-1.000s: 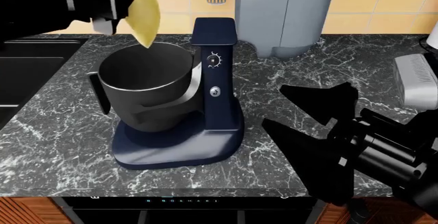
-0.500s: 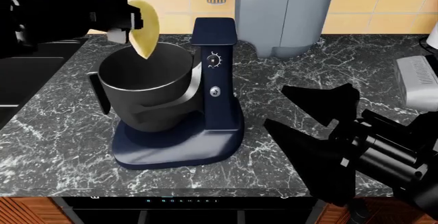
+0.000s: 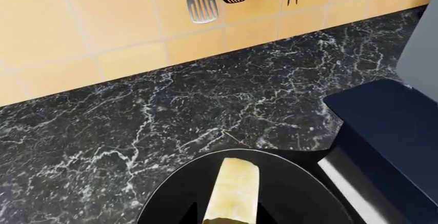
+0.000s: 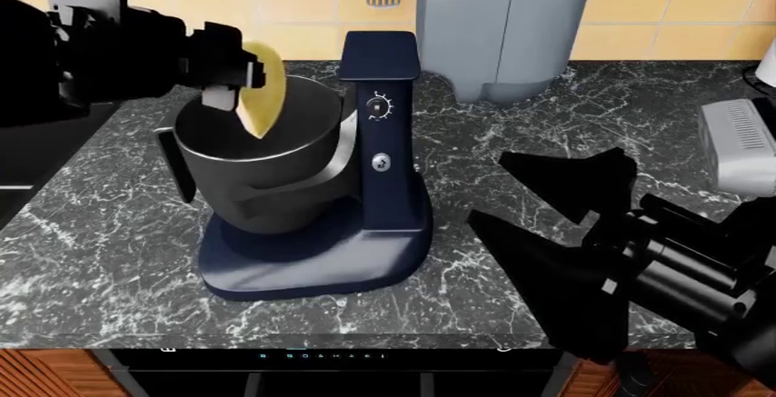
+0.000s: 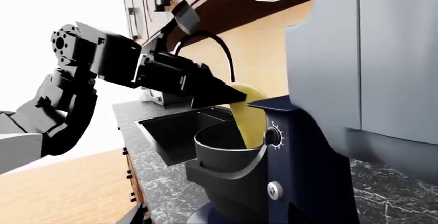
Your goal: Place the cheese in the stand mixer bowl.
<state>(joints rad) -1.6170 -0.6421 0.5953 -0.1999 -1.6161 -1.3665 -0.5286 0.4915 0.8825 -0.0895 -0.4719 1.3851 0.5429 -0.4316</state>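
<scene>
Left wrist view: the cheese (image 3: 233,192) hangs end-on over the dark mouth of the stand mixer bowl (image 3: 301,193), its pale yellow rind facing the camera. The navy mixer column (image 3: 386,137) stands just beside the bowl. Black marble countertop (image 3: 137,126) runs back to a yellow tiled wall, where a slotted spatula (image 3: 202,1) and other utensils hang.

Head view: the left gripper (image 4: 231,74) is clamped on the cheese (image 4: 264,88), holding it upright. The wedge's lower tip sits below the bowl (image 4: 261,165) rim, inside the opening around its middle; the upper part is above the rim. The bowl is seated on the navy stand mixer (image 4: 382,143). A tall light grey appliance (image 4: 503,20) stands behind the mixer. The right gripper (image 4: 570,233) hovers low over the countertop (image 4: 485,133), well apart from the mixer, its dark fingers spread wide with nothing between them.

Right wrist view: the left gripper (image 5: 219,93) reaches in from the side, fingers closed on the cheese (image 5: 250,114), whose lower end dips into the bowl (image 5: 226,155) beside the mixer column (image 5: 301,152).
</scene>
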